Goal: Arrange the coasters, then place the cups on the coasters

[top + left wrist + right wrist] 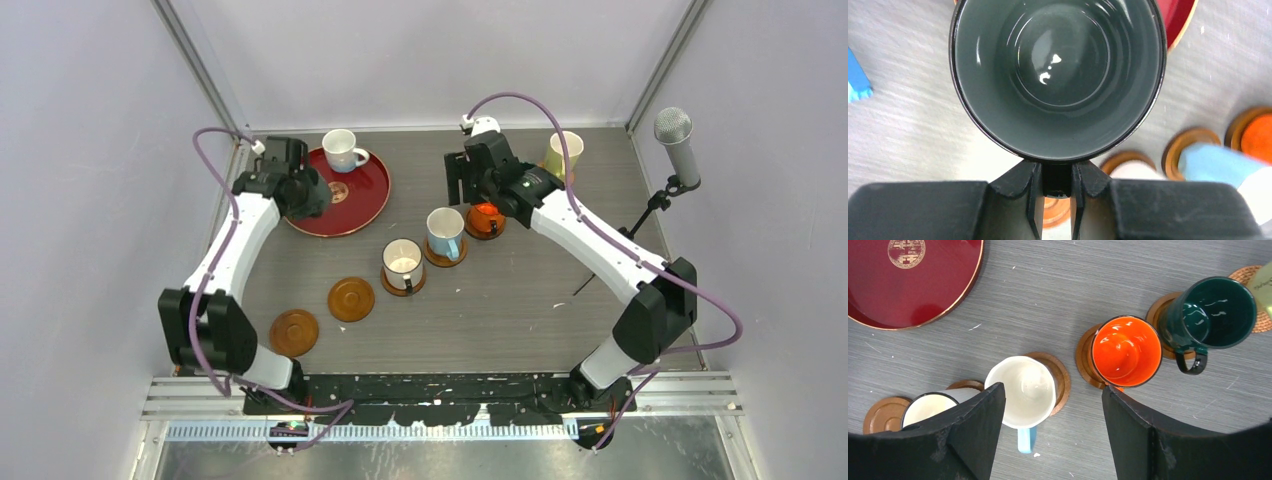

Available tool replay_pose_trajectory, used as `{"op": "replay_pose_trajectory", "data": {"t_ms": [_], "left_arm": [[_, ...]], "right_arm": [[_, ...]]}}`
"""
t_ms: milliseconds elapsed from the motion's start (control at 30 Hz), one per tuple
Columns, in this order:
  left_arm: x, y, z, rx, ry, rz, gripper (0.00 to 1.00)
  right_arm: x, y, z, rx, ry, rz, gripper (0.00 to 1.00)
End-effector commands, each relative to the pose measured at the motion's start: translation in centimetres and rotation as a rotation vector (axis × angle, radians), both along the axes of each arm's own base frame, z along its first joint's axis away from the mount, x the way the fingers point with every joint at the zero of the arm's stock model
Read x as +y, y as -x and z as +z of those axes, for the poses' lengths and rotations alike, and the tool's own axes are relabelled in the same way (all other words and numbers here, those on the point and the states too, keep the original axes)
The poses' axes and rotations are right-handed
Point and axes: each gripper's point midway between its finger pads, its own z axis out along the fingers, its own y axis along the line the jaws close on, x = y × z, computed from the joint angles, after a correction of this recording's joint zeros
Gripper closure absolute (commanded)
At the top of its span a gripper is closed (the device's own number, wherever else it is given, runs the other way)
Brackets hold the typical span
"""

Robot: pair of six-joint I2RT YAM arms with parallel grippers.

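My left gripper (1057, 175) is shut on the handle of a dark grey-green cup (1058, 75), which fills the left wrist view. From above, the left gripper (300, 192) is at the red tray's left edge. My right gripper (1053, 390) is open above the light blue cup (1023, 390) and the orange cup (1125, 351), each on a coaster. A dark teal cup (1215, 312) and a white cup (928, 407) also stand on coasters. Two coasters (293, 332) (351, 299) lie bare. Another white cup (343, 150) stands on the tray.
The red round tray (365, 205) sits at the back left. A pale yellow cup (562, 153) stands on a woven coaster (1248, 277) at the back right. A microphone on a stand (675, 140) rises at the right edge. Walls enclose the table.
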Motion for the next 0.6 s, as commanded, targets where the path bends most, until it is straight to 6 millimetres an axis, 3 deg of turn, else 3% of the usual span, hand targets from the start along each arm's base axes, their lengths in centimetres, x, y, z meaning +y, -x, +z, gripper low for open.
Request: {"op": "replay_pose_trajectory", "data": {"t_ms": [0, 200, 367, 567], "left_arm": [[-2.9, 4.2, 2.0, -0.025, 0.077, -0.044, 1.00], [-5.0, 9.6, 1.5, 0.001, 0.080, -0.103, 1.00], [-6.2, 13.4, -1.2, 0.098, 0.094, -0.144, 1.00], [-6.9, 15.4, -3.2, 0.159, 0.074, -0.175, 1.00]], "right_arm": [[-1.7, 0.4, 2.9, -0.088, 0.013, -0.012, 0.25], [-2.7, 1.2, 2.9, -0.102, 0.034, -0.017, 0.25], [-3.4, 1.7, 3.0, -0.112, 0.051, -0.017, 0.25], [-4.0, 2.3, 3.1, -0.119, 0.060, -0.021, 0.25]]}}
